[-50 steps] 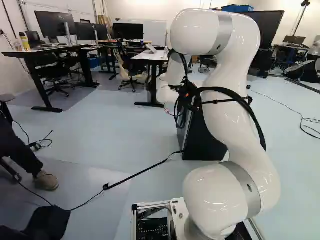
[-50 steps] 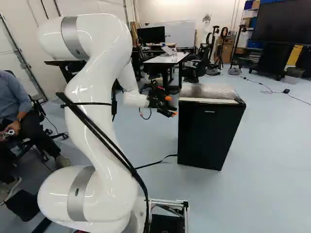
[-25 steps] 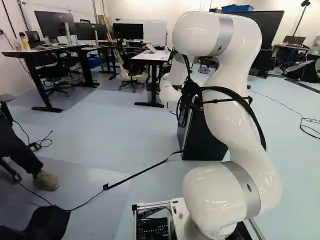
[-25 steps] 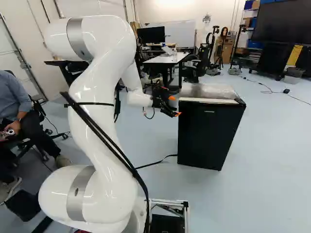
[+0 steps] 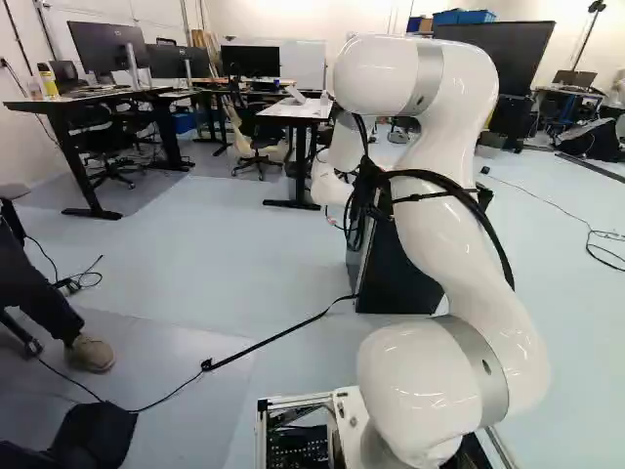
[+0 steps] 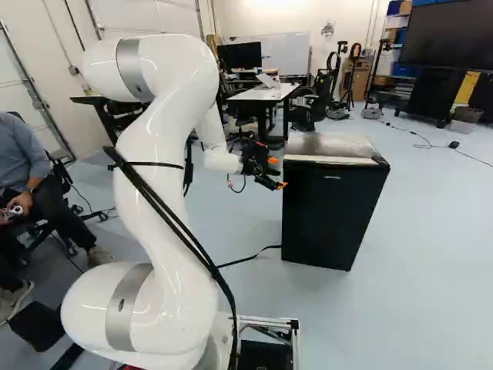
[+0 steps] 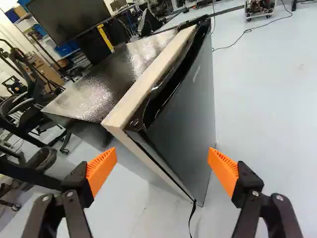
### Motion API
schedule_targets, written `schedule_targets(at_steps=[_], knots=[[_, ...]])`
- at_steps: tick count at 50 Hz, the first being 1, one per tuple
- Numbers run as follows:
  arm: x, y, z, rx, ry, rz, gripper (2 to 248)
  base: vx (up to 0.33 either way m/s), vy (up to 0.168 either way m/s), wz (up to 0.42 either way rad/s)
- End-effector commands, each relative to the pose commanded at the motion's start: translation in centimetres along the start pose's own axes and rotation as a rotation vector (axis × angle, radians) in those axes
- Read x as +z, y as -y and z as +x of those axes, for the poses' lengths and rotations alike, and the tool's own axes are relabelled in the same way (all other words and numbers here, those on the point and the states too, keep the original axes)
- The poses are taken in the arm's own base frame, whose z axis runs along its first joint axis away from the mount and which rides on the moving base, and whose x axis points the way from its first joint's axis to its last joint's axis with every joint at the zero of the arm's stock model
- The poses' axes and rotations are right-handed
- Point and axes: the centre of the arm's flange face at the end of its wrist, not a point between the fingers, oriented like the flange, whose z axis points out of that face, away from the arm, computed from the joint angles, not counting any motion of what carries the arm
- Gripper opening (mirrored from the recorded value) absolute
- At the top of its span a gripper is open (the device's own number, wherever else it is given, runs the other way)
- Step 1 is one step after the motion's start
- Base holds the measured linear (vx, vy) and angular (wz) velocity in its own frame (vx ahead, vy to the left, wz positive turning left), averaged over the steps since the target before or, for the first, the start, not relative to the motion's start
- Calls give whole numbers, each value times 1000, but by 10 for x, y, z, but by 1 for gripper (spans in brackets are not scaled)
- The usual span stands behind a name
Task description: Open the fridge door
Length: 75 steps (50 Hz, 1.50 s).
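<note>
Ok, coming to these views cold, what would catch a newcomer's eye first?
Probably the big white arm, rising left of the middle in the right base view. Next, the black fridge just right of the gripper in that view, its door shut. In the wrist view, the two bright orange pads stand wide apart before the fridge's edge.

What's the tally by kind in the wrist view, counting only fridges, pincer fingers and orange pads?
Fridge: 1
Pincer fingers: 2
Orange pads: 2
Total: 5
</note>
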Motion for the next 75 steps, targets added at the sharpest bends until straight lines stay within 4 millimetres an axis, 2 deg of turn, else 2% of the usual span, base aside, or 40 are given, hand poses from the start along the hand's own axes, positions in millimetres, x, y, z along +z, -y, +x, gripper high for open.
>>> schedule_targets(at_steps=[30,58,75], knots=[[2,0,1,3,-2,-3,247,0,0,0],[13,-1,6,15,-10,-19,247,0,0,0],[20,-11,14,20,-17,-41,247,0,0,0]])
